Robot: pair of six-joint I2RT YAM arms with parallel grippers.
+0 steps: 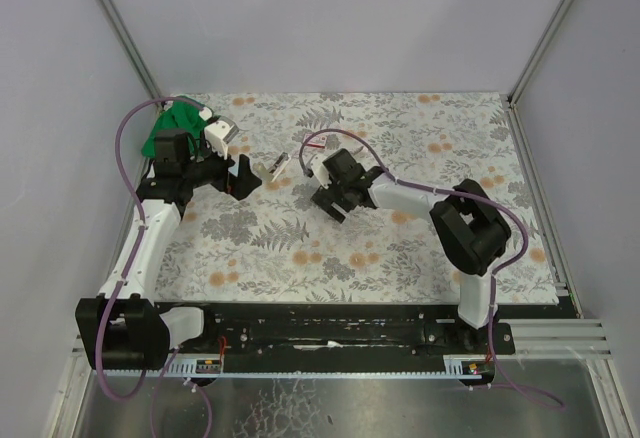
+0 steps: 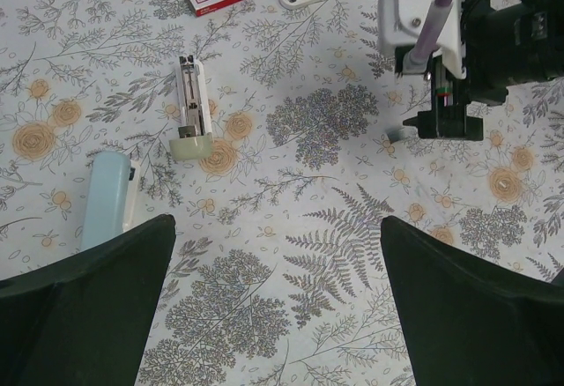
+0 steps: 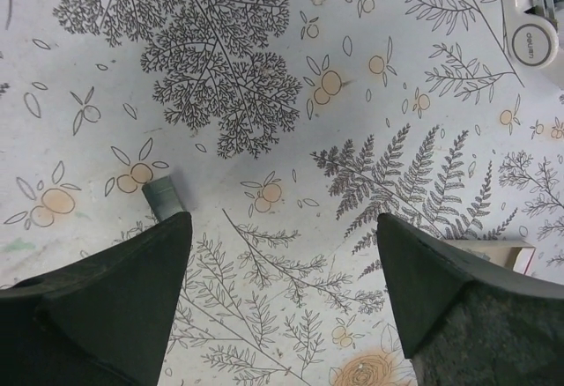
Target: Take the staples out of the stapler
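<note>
- The right gripper [image 3: 282,227] is hovering low over the tabletop [image 3: 291,95] with its fingers spread wide. The left gripper [image 2: 278,223] is hanging spread too, holding nothing.
- The staples [image 3: 163,196] are lying flat, just beside one right fingertip and well apart from the opened stapler [image 2: 189,108].
- If a pickup is under way, the gripper is needing a sideways shift to centre the strip, then a pinch across its narrow width.
- The strip's long axis is running roughly up-down in the right wrist view, slightly tilted.

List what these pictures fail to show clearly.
Right wrist: the staples, near end hidden behind a jaw; white stapler cut by the corner.
Left wrist: blue stapler partly behind a jaw; open stapler, whether its channel is empty is too small to tell.
</note>
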